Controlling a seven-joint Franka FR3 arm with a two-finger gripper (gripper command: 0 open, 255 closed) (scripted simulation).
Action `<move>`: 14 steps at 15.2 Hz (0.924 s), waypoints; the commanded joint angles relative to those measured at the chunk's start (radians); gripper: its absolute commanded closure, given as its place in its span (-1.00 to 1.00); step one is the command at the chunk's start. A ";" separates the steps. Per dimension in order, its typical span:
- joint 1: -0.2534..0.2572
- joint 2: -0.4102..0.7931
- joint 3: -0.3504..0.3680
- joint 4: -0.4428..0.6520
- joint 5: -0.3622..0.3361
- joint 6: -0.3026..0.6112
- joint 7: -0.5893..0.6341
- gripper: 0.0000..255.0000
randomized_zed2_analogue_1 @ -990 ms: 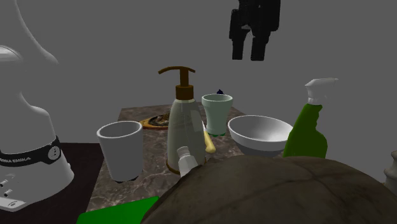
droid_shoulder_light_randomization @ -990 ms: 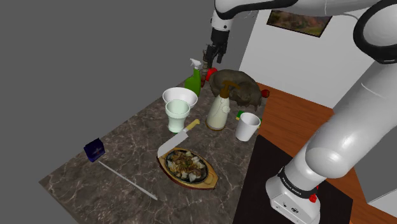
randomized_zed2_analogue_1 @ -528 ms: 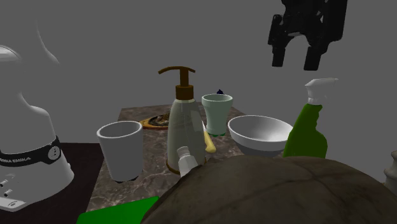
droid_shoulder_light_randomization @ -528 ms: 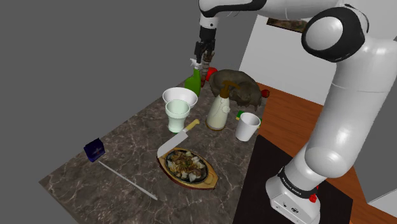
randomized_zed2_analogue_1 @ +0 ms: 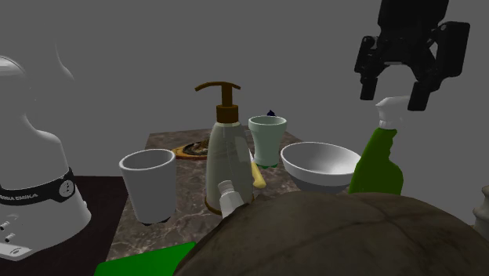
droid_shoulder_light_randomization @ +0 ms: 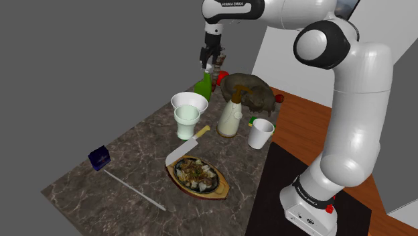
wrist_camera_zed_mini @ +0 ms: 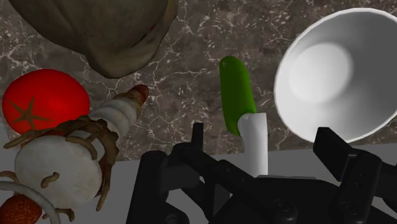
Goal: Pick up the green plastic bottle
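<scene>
Pincer (randomized_zed2_analogue_1: 393, 96) spread wide above green bottle (randomized_zed2_analogue_1: 378, 161); wrist view reveals tomato (wrist_camera_zed_mini: 44, 102) nearby.

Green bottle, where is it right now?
In the shoulder view the green bottle stands at the far end of the table, just behind the white bowl, with the open tool right above it.

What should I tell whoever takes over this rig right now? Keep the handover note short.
Gripper: open, holding nothing, poised at the top of the green spray bottle, a finger on either side of its white trigger head; no contact visible.
Bottle: upright on the marbled counter, beside the white bowl.
Done: gripper lined up over the bottle.
Left: lower around the bottle, close, lift. Probably mind the bowl close by.
</scene>
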 commanded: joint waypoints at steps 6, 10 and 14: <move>0.001 -0.003 0.000 -0.050 0.000 0.047 0.000 1.00; 0.000 -0.002 0.000 -0.049 0.000 0.047 0.000 1.00; 0.000 0.000 0.000 -0.047 0.000 0.047 0.000 1.00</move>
